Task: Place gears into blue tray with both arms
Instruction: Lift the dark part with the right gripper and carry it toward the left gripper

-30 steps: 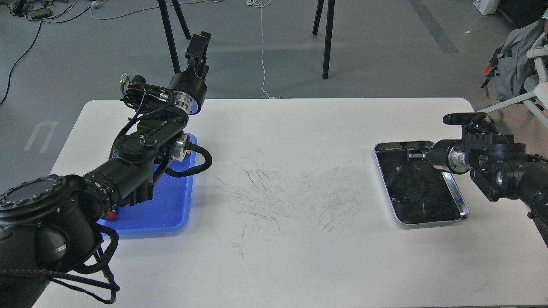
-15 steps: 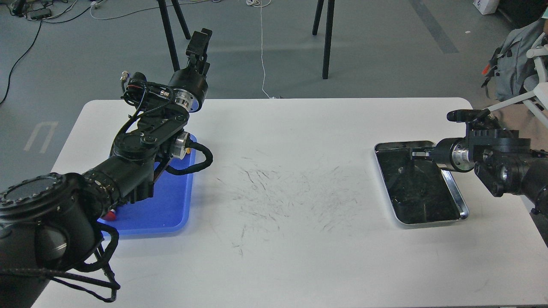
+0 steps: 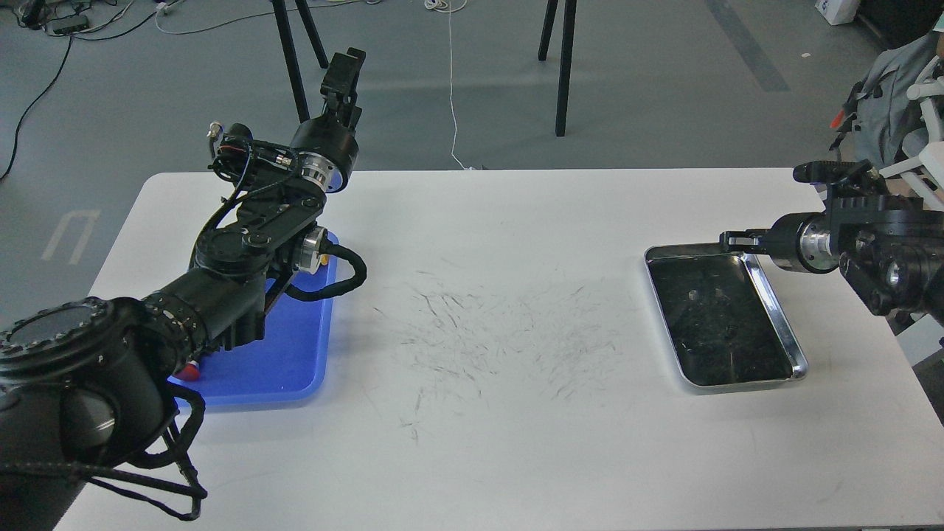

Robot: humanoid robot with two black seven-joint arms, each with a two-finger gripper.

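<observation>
A scuffed white table (image 3: 516, 442) stands on a grey floor (image 3: 649, 88). Black stand legs (image 3: 564, 66), loose cables (image 3: 451, 81) and a grey bag (image 3: 885, 110) lie beyond it.

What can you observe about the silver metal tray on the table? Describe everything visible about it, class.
The silver metal tray is a shiny rectangular pan with rounded corners and a low raised rim. Its inside mirrors the room darkly, so any small contents are hard to tell. It lies flat on the right side of the white table, slightly skewed. The right gripper sits at its far rim; whether they touch cannot be told.
</observation>
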